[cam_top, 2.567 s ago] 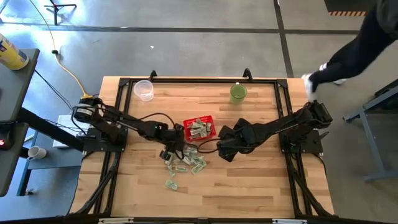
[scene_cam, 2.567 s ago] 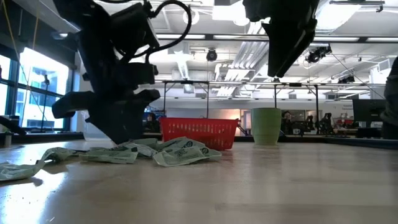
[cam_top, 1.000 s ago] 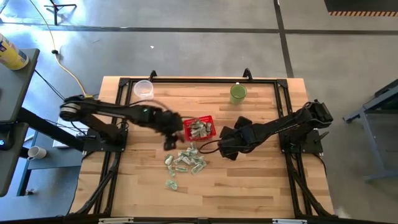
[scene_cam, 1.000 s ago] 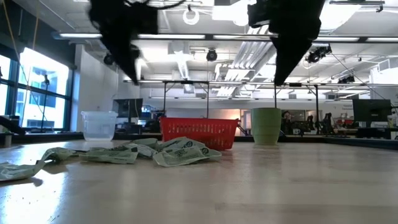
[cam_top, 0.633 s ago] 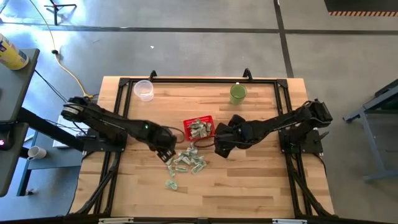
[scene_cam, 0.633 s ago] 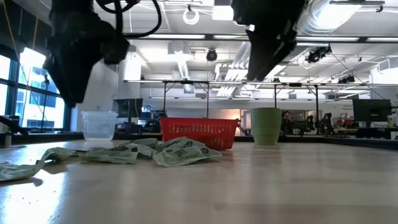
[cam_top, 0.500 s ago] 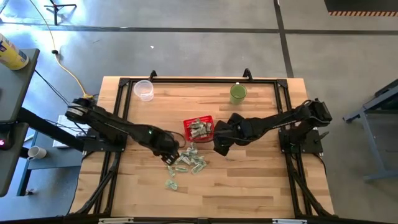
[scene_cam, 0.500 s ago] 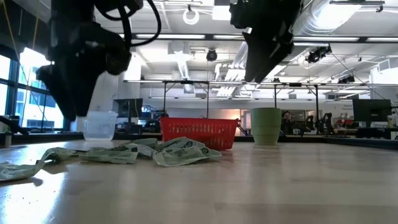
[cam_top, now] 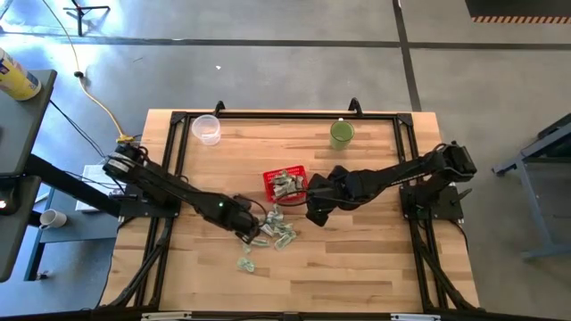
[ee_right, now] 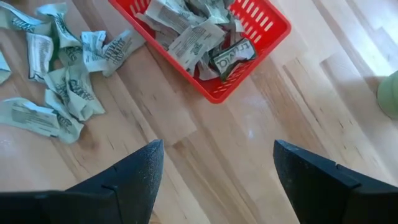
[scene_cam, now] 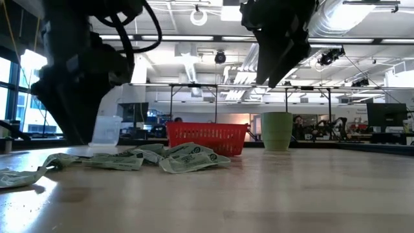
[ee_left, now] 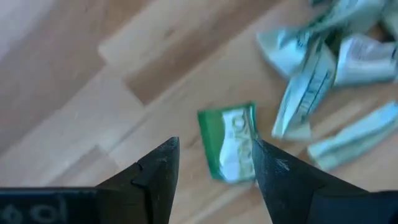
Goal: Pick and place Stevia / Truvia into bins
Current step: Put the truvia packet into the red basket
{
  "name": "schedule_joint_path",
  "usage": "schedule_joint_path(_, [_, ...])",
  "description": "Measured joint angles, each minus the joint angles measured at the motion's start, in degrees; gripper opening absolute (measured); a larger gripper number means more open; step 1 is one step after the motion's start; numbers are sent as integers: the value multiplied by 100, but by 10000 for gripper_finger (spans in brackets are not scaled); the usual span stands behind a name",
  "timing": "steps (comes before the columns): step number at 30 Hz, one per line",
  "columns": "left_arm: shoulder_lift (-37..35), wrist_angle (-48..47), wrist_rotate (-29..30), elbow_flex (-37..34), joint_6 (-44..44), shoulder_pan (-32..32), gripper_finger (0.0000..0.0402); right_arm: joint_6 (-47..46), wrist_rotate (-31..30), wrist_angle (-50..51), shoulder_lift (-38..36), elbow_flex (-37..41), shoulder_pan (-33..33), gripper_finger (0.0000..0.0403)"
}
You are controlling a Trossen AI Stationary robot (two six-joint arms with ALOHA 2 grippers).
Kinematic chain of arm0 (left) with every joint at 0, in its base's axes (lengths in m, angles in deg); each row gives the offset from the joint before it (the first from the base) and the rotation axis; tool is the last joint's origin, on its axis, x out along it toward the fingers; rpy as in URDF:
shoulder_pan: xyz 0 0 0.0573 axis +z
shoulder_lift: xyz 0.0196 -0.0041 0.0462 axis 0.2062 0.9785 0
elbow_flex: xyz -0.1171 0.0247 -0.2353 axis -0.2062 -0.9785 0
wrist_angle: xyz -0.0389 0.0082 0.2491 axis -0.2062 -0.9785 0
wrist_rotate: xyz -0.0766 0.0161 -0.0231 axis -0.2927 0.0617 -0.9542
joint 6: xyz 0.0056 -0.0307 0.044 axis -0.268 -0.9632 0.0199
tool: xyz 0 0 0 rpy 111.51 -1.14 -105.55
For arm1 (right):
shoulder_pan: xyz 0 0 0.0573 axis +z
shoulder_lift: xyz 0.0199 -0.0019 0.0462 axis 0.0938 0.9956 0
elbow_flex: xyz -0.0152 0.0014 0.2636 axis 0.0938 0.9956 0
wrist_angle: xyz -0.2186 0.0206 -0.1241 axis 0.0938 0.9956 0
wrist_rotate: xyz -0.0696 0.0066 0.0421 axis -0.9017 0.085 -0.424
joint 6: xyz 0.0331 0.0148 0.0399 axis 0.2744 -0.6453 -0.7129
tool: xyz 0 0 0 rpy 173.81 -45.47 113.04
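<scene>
The left gripper (ee_left: 211, 165) hovers low over the desk near the red basket (cam_top: 270, 181), its fingers open and empty around one green sachet (ee_left: 231, 143); the right gripper (ee_right: 214, 165), also open and empty, waits beside the basket, so another pick begins.

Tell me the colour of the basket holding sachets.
Red, with latticed sides. The basket shows best in the right wrist view, sachets piled inside.

Overhead view straight down, low view level at tabletop, wrist views close (both see sachets (ee_right: 59, 93))
</scene>
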Motion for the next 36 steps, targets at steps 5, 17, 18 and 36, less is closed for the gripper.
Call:
schedule_joint_path(5, [402,257,-220,3,18,43,226,-95,-6,19,0,0,17,293])
schedule_joint_path(17, [590,308,-475,31,255,44,188,-61,-124,153,0,0,9,293])
schedule_joint_path(18, [590,296,-487,33,332,40,170,-60,-133,153,0,0,-8,293])
schedule_joint_path(36, [-275,-805,610,297,2122,37,24,-2059,6,641,2,0,674,293])
